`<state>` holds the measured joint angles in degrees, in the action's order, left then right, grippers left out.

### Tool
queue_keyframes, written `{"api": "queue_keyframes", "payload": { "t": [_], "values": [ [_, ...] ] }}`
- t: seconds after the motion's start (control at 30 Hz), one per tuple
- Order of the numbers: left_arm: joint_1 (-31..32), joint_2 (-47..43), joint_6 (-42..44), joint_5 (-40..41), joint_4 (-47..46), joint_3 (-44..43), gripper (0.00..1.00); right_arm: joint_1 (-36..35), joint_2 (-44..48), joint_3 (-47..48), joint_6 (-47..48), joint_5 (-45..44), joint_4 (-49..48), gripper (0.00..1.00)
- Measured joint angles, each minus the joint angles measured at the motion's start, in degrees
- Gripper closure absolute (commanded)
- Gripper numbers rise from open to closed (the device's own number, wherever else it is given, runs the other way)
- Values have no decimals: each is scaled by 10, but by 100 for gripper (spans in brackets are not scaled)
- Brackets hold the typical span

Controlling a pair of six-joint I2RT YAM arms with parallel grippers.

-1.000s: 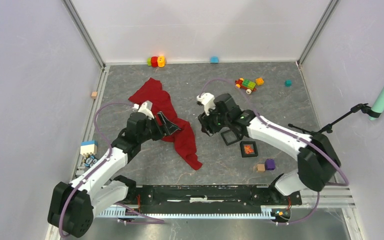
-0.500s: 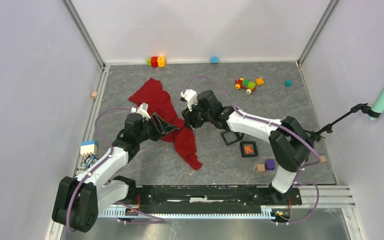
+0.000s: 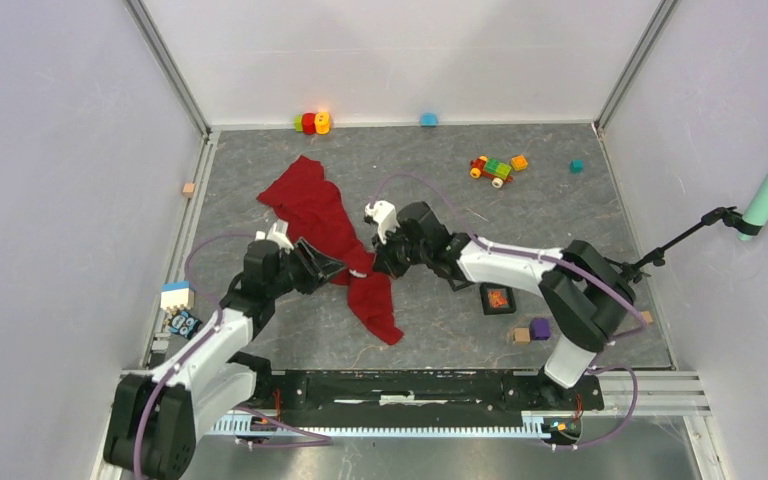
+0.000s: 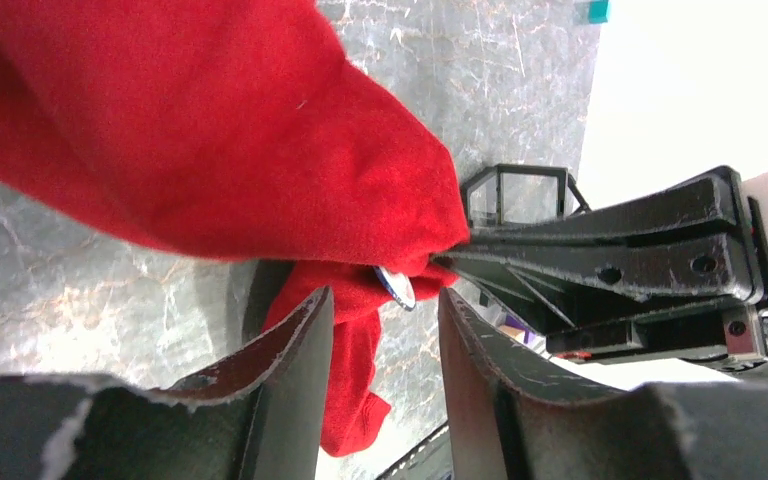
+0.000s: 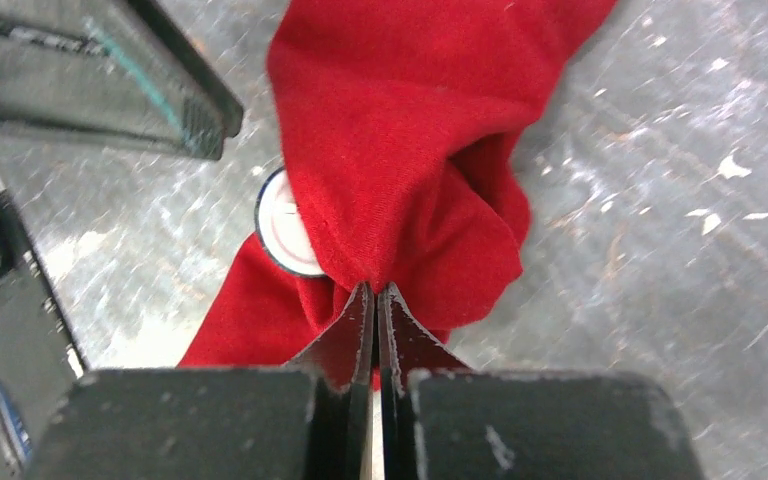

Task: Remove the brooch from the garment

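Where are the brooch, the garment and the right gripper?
brooch (image 5: 282, 232), right wrist view, its white round face.
garment (image 3: 305, 200), top view, upper flat part.
right gripper (image 5: 375, 292), right wrist view, between its fingertips.

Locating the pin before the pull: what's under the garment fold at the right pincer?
A round white brooch with a dark rim pokes out from under the garment fold that the shut right pincer pinches. Its other part and any fastening are covered.

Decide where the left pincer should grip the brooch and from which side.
Grip the brooch by its exposed round rim, coming from the side away from the right pincer, which pinches the garment beside it. Fabric covers its other half; probably only that edge is free.
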<state>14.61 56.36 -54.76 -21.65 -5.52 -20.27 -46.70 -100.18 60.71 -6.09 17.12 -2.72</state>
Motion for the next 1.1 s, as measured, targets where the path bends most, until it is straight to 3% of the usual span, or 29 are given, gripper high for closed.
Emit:
{"api": "queue_keyframes", "payload": {
  "t": [0.2, 0.33, 0.67, 0.73, 0.87, 1.1],
  "values": [
    [-1, -102, -36, -25, 8, 71, 60, -41, 72, -82, -25, -4, -34, 100],
    [-1, -123, -43, -43, 8, 90, 65, -59, 82, -96, -36, -5, -56, 100],
    [-1, -91, -50, -83, -20, 99, 67, -69, 82, -100, -47, -9, -72, 100],
    [-1, -82, -50, -86, -25, 100, 74, -69, 82, -100, -48, -9, -72, 100],
    [-1, -62, -53, -89, -43, 103, 97, -70, 82, -100, -48, -9, -72, 100],
    [-1, -44, -33, -94, -32, 88, 98, -72, 82, -100, -57, -45, -60, 100]
  ]
}}
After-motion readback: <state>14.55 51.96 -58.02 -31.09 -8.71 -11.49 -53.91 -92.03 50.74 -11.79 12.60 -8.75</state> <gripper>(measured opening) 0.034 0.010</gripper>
